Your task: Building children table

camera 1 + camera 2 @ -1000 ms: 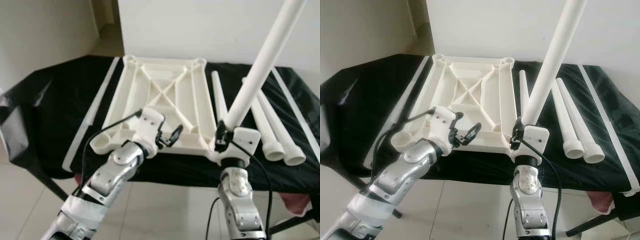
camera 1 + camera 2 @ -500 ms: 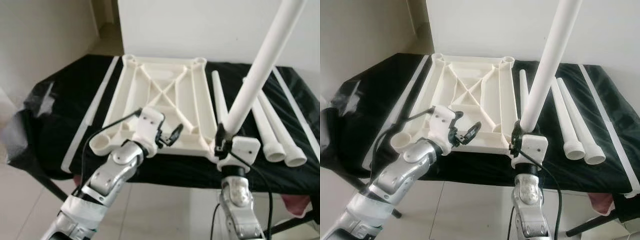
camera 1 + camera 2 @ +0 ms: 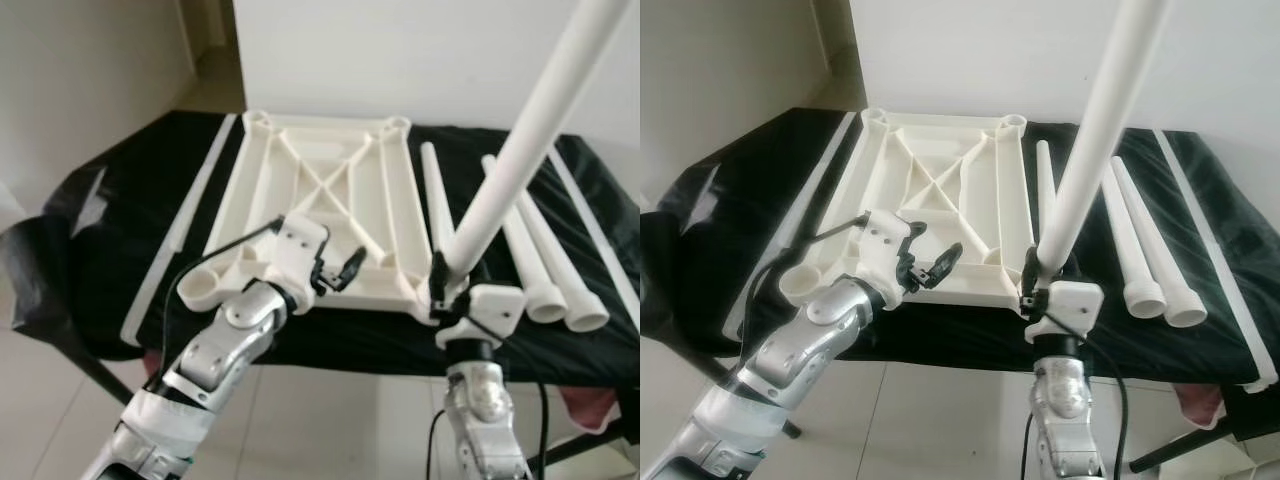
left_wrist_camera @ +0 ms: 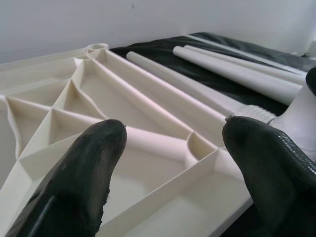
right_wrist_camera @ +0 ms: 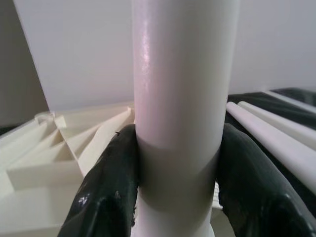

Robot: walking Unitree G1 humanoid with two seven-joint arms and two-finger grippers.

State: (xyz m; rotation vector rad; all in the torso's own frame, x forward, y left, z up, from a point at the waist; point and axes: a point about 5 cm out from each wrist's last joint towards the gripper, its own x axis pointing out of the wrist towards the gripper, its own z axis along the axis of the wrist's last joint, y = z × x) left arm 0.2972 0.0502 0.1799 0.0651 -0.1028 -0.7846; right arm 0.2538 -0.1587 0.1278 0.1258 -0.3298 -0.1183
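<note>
The white tabletop (image 3: 322, 205) lay upside down, ribs up, on the black-covered table (image 3: 110, 210), reaching from the table's far edge to its near edge and sitting left of the middle; its four round corner sockets faced upward. The right gripper (image 3: 1032, 275) was clamped on a white table leg (image 3: 1095, 150), its two black fingers (image 5: 106, 182) pressed to either side of the tube close to its lower end; the leg rose steeply from the gripper, leaning up and to the right, and its foot stood at the tabletop's near right corner, just above the table's near edge; whether the foot sat in the socket could not be told. The left gripper (image 3: 340, 272) hovered over the near edge of the tabletop, left of the held leg, with its fingers (image 4: 79, 182) spread apart and holding nothing; the ribbed underside lay just beyond the fingertips. Three more loose legs (image 3: 545, 255) lay side by side on the black cover to the right of the tabletop, running from the far edge toward the near edge; a long white strip (image 3: 180, 230) lay along the tabletop's left side, and another strip (image 3: 1210, 250) lay near the table's right edge.
</note>
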